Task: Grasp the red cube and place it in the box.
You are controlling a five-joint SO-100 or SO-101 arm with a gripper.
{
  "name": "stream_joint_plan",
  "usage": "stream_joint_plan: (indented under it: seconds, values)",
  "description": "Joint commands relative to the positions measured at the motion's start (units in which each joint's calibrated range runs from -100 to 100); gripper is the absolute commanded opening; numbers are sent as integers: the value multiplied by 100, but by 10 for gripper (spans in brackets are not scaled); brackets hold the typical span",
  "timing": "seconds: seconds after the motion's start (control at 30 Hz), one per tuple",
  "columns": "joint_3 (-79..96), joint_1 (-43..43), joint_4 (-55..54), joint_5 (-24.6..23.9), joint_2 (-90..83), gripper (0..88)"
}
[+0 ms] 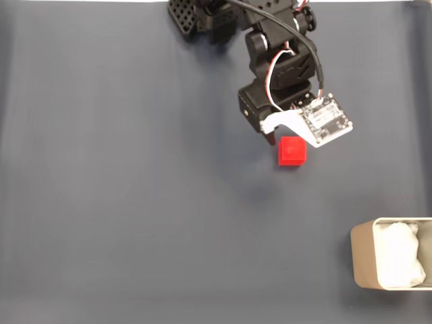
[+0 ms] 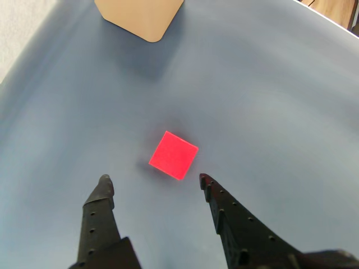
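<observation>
Red cube: the red cube [image 1: 292,150] lies flat on the dark mat [image 1: 135,202], right of centre and toward the far side in the fixed view; in the wrist view [image 2: 174,155] it sits turned at an angle, corners toward the claw.
Handling: it looks small, rigid and light, with plain smooth faces. I judge it could slip or twist if pinched across corners, but it is not fragile.
Where to hold: two opposite flat faces, low on the sides. Since it sits rotated to the fingers, some wrist turn seems needed first.
Gripper: the gripper [image 2: 152,180] is spread wide, wider than the cube, and holds nothing. Its tips stand just short of the cube, not touching it.
Arm: in the fixed view the black arm [image 1: 277,61] reaches in from the far edge, its head just beside the cube.
Box: the box [image 1: 360,260] sits well apart at the near right, cut by the frame, with white padding [image 1: 398,253] inside. In the wrist view its corner [image 2: 140,17] shows far ahead.
Stage: approach; grasp not yet made.
</observation>
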Motion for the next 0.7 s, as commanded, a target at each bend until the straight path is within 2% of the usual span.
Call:
stream_joint_plan:
  seconds: [0.0, 0.67]
  values:
    - [-16, -5, -204, -54, 53, 367]
    - [-53, 31, -852, -29, 799, 384]
